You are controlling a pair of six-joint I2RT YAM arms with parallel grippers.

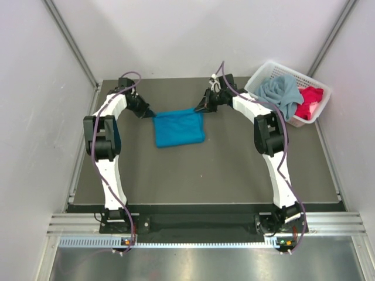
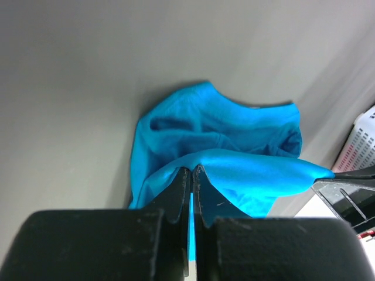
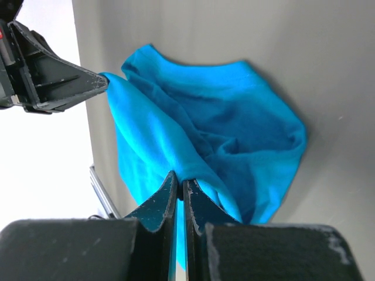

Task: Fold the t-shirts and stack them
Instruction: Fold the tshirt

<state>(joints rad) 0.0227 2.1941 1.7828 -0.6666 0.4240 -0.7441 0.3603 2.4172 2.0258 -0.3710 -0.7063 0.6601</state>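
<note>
I'm mid-fold on the teal shirt point(image 1: 179, 127), which lies far-centre on the tabletop point(image 1: 222, 175). Left jaws and right jaws each pinch a far corner. Next, I'd likely let go of both corners.

Your top view is bright, even and sharp. The teal-blue t-shirt point(image 2: 222, 126) casts a soft shadow in the left wrist view; the right one's left edge blows out white.

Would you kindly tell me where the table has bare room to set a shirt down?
Bare: the table's near half, between teal t-shirt and arm bases. Crowded: the far edge, where left tool and right tool pinch it, and the basket's corner.
</note>
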